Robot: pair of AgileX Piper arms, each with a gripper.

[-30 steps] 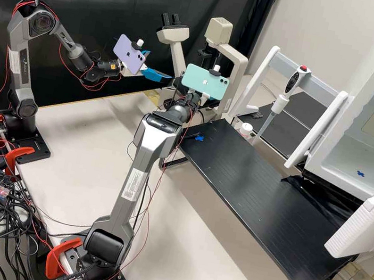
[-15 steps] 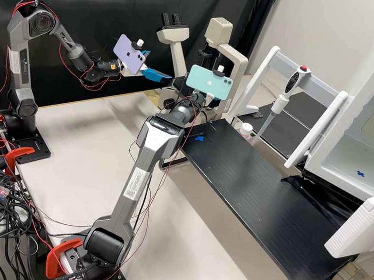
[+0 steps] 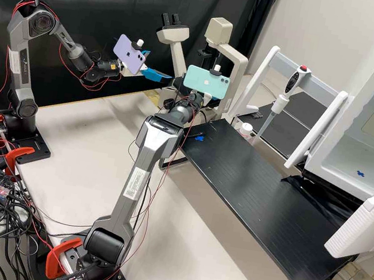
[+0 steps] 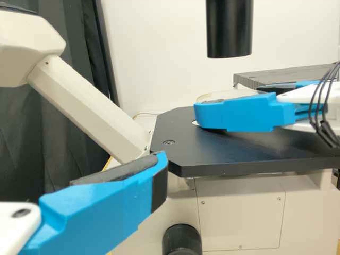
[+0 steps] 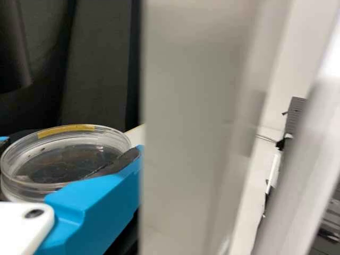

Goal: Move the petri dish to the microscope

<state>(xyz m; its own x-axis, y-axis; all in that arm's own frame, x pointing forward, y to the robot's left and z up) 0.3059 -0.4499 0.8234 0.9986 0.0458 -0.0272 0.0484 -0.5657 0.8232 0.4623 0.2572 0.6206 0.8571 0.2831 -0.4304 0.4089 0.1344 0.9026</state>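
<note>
In the high view my left gripper (image 3: 154, 65) stands open beside the microscope (image 3: 231, 59), nothing between its fingers. One finger of the left gripper (image 4: 162, 159) shows in the left wrist view, off the edge of the black stage (image 4: 249, 151). The phone-topped right gripper (image 3: 196, 98) is at the microscope, its fingers hidden in the high view. The left wrist view has the right gripper (image 4: 231, 101) low over the stage, around the clear petri dish (image 4: 220, 96). In the right wrist view the right gripper (image 5: 69, 164) is shut on the petri dish (image 5: 71, 159). Whether the dish touches the stage, I cannot tell.
The microscope's pale upright (image 5: 196, 127) stands close beside the right gripper. Over the stage hangs a black cylinder (image 4: 228, 29). A black raised bench (image 3: 259, 195), a pipette (image 3: 281, 103) on a stand and an open white chamber (image 3: 350, 162) are to the right.
The right arm shifted a little right, then slightly back left, staying at the microscope. The left arm has kept still.
</note>
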